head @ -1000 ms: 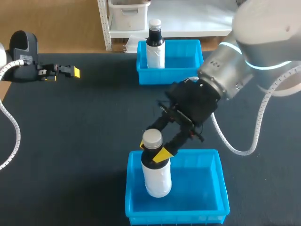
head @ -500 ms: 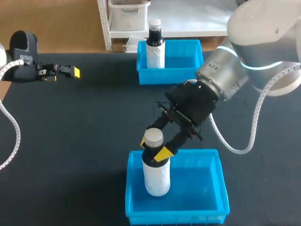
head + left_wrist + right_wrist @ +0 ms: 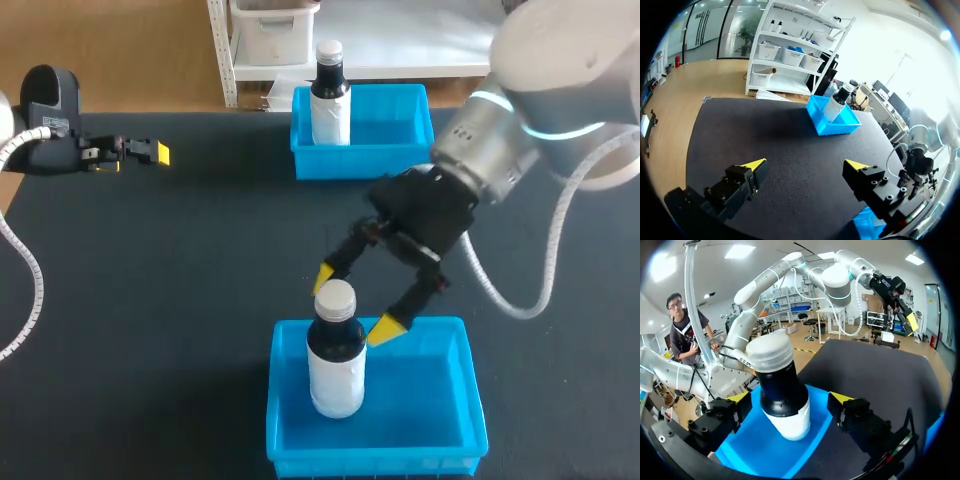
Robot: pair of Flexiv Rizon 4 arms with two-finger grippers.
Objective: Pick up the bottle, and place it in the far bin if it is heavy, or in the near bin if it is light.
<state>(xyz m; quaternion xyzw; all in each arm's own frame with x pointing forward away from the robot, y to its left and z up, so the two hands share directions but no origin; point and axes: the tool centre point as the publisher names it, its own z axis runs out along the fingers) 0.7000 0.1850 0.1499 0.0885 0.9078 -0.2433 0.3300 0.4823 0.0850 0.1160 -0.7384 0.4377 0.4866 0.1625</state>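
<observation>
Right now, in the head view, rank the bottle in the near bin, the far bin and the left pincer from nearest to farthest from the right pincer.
1. Bottle, in the near bin, between the right pincer's open fingers.
2. Far bin, beyond it at the back.
3. Left pincer, far off at the left side.

Colour-wise: the table [image 3: 200, 260] is plain matte black. The near bin [image 3: 470, 400] at 6 o'clock and the far bin [image 3: 400, 150] at 12 are both bright blue. The near bottle [image 3: 336, 350] and the far bottle [image 3: 330, 100] match: near-black top, white lower half, pale greyish cap. The right gripper [image 3: 354, 302] and left gripper [image 3: 135, 155] are black with yellow tips. The right arm [image 3: 520, 130] is silver-grey with a light-blue ring.
</observation>
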